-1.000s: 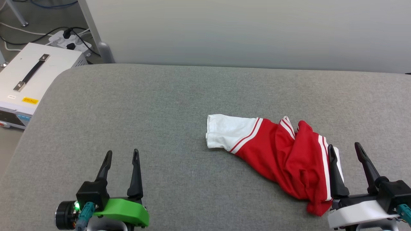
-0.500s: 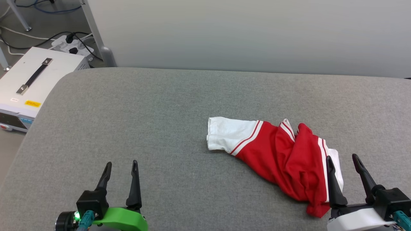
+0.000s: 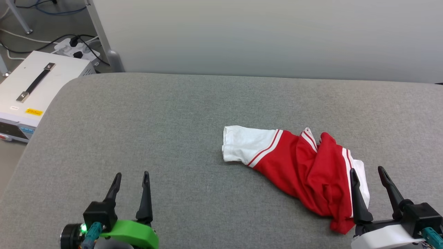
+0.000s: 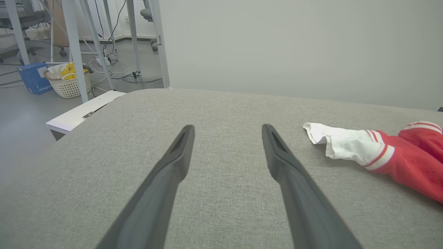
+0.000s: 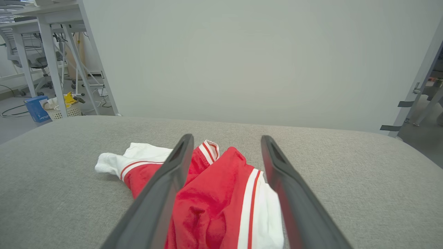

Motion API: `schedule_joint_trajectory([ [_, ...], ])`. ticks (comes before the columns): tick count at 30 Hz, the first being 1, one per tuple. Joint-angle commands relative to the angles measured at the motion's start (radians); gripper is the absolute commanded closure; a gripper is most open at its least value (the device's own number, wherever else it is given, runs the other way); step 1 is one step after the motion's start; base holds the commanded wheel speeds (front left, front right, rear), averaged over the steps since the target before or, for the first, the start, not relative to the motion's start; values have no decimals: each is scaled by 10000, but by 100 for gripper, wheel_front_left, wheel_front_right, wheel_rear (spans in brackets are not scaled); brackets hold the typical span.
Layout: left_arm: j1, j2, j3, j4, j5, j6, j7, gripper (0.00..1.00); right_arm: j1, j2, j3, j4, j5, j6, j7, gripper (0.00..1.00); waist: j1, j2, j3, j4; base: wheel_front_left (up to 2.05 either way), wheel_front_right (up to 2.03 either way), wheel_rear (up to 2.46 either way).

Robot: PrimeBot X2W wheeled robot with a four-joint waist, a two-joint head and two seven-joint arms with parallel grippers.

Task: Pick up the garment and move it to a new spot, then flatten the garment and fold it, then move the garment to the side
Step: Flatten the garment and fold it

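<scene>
The garment (image 3: 304, 173), a red shirt with white sleeves and red-white striped trim, is seen lying crumpled on the grey padded table (image 3: 155, 114), right of the middle in the head view. One white sleeve (image 3: 245, 143) is stretched out toward the left. The right gripper (image 3: 366, 169) is held with its jaws spread wide and empty at the near right end of the garment; whether the cloth is touched cannot be told. The left gripper (image 3: 132, 174) is likewise held wide and empty over bare table, well apart from the garment. A white box (image 3: 38, 79) with a black handle is seen on the floor beyond the table's far left corner.
</scene>
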Motion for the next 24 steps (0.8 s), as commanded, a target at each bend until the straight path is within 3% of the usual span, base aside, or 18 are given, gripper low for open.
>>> schedule_joint_trajectory([
  [1,-455,-61,-13,53,116,-116,-59,0,-30,-24,32,-17,57,-7,-49,0,0,0,112,-26,0,0,0],
  [7,-2479,356,-611,603,381,-513,-59,0,-378,-24,178,-159,-43,-7,-49,0,0,0,653,-222,0,0,0],
  [14,-5345,1250,-1976,2027,102,-625,-59,0,-919,-24,359,-264,-94,-7,-49,0,0,0,1381,-729,0,0,0],
  [20,-7756,2083,-3891,3254,-1350,-630,599,0,-1252,-24,427,-379,-43,-7,-49,0,0,0,1957,-1150,0,0,0],
  [24,-9120,2461,-5335,3799,-2802,-631,2145,0,-1485,-24,431,-445,-8,-7,-49,0,0,0,2357,-1360,0,0,0],
])
